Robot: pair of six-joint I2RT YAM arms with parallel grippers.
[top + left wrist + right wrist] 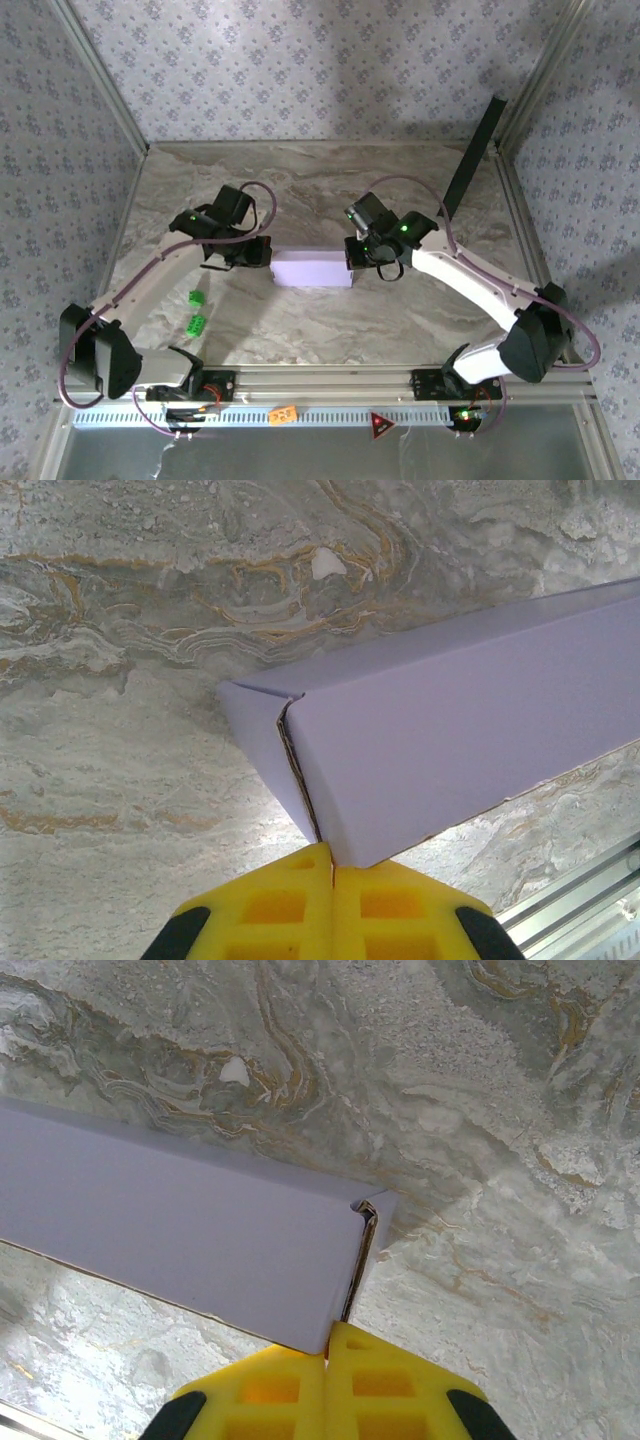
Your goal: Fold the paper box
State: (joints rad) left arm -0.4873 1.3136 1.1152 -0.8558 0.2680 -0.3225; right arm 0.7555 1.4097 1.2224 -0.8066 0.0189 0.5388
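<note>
Now | folded lavender cardboard box (312,269): long axis left-right | left hand (332,870), right hand (328,1352): both clenched, one at each end

We get soft, even light from above. In the top view the arms (470,275) drop faint shadows on the counter (300,180), and a bright strip (330,415) glares at 6 o'clock. Both wrist views look sharp, softening slightly toward 6 o'clock; the box (180,1230) shades the counter beneath it.

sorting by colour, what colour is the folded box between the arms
Pale lavender; the folded rectangular cardboard box shows best in the left wrist view.
</note>
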